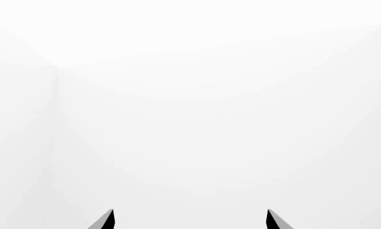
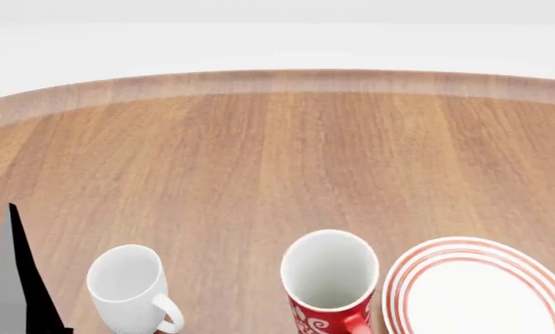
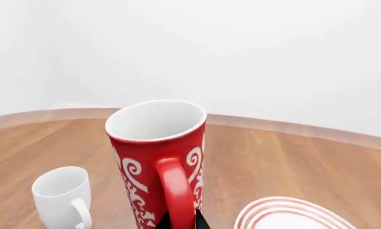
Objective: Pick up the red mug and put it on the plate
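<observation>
The red mug (image 2: 330, 280), with a white swirl pattern and white inside, stands upright near the table's front edge, just left of the plate (image 2: 403, 278), which is white with red rings. In the right wrist view the red mug (image 3: 155, 143) fills the centre, and my right gripper (image 3: 181, 224) has its two dark fingertips pressed against either side of the red handle. The plate (image 3: 286, 214) lies beside the mug. The mug's base is hidden. My left gripper (image 1: 190, 219) is open and empty, facing a white wall. One of its fingers (image 2: 18, 278) shows at the far left.
A plain white mug (image 2: 126, 285) stands left of the red mug, and also shows in the right wrist view (image 3: 60, 191). The round wooden table (image 2: 277, 160) stretches away to its far rim, with white wall behind.
</observation>
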Robot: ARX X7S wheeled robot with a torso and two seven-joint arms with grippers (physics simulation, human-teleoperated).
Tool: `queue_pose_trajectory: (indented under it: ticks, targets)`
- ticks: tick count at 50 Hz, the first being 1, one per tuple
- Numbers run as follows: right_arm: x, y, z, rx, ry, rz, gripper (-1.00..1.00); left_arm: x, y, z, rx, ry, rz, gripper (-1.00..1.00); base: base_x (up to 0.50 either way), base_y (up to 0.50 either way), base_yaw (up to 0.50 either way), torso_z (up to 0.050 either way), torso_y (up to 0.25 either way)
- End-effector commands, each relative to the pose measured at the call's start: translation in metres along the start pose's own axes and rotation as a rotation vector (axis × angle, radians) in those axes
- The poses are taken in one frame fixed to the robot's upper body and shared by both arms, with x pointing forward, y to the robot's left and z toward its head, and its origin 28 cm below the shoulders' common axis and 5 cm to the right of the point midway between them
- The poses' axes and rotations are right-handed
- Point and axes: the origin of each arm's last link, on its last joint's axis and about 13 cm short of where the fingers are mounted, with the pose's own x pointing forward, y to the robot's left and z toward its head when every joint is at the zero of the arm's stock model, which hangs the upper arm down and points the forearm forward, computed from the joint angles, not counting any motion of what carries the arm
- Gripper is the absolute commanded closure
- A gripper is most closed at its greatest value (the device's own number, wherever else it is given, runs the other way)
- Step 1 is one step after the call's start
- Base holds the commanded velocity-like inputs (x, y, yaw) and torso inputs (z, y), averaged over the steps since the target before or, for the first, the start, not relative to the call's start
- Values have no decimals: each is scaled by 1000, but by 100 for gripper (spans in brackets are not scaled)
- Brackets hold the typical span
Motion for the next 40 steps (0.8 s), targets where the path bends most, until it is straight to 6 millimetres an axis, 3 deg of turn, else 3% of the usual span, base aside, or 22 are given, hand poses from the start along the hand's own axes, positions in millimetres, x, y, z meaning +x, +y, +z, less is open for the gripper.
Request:
queue_pose_trajectory:
  ticks: [1, 31, 40]
  targets:
    - [11, -10, 12, -12, 10, -56, 100, -1, 1, 1, 0, -2, 4, -100, 0, 0, 0, 0, 0]
    - [34, -32, 44, -24, 4, -200, 100, -1, 1, 2, 2, -5, 4, -100, 0, 0, 0, 0, 0]
    - [37, -36, 43, -13, -25, -279, 100, 0, 1, 1, 0, -2, 3, -100, 0, 0, 0, 0, 0]
